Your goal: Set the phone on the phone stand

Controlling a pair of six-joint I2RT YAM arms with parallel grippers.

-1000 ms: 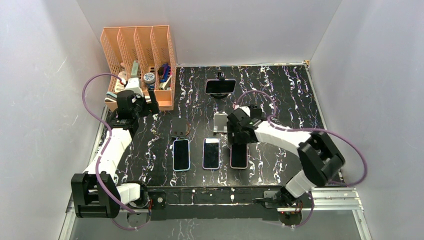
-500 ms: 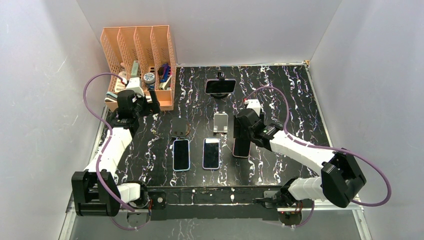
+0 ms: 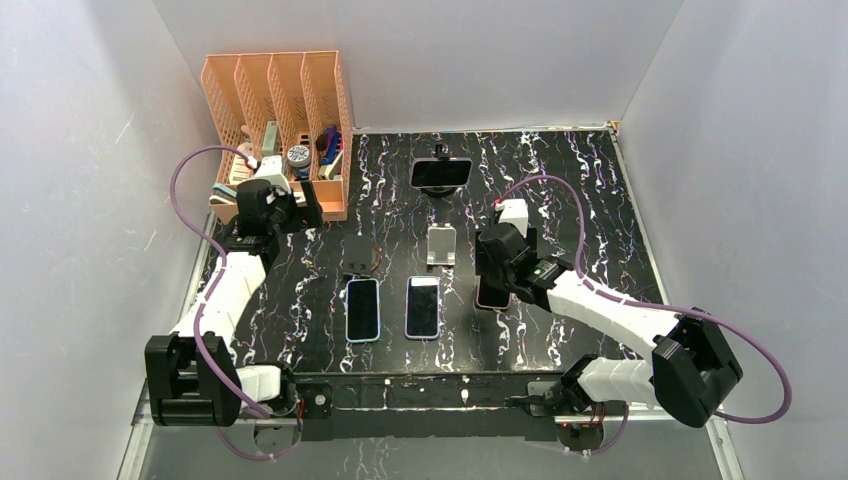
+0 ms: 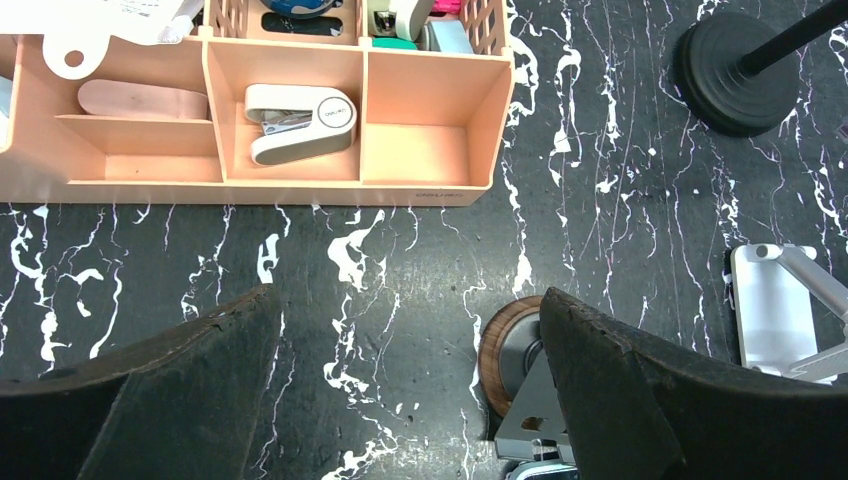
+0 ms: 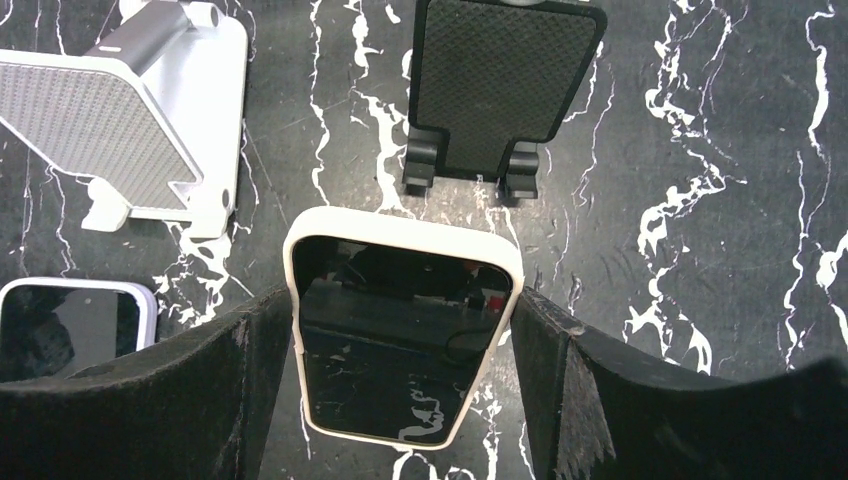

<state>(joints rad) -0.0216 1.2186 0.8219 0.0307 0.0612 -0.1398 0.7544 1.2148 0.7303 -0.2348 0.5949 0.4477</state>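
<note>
My right gripper [image 5: 400,305] is shut on a white-cased phone [image 5: 400,340], with its fingers [image 5: 560,380] pressed against the phone's two long sides. The phone's dark screen faces the camera. Its top edge sits just short of a black mesh phone stand [image 5: 500,85]. A silver phone stand [image 5: 120,130] is to the left of the black one. From above, the right gripper [image 3: 497,272] covers most of the phone [image 3: 490,296], and the silver stand [image 3: 441,246] is beside it. My left gripper [image 4: 407,295] hangs open over bare table by the organizer, and nothing is between its fingers.
Two more phones [image 3: 362,308] [image 3: 423,305] lie flat in a row near the front. A wooden-based stand [image 4: 510,350] sits by my left gripper's right finger. An orange desk organizer [image 3: 280,130] stands at the back left. A phone on a tripod mount [image 3: 441,172] is at the back centre.
My right arm has swung right and its elbow has moved outward. The phone has shifted from its place in the front row to the right and toward the stands, held in the gripper. The left arm has stayed still.
</note>
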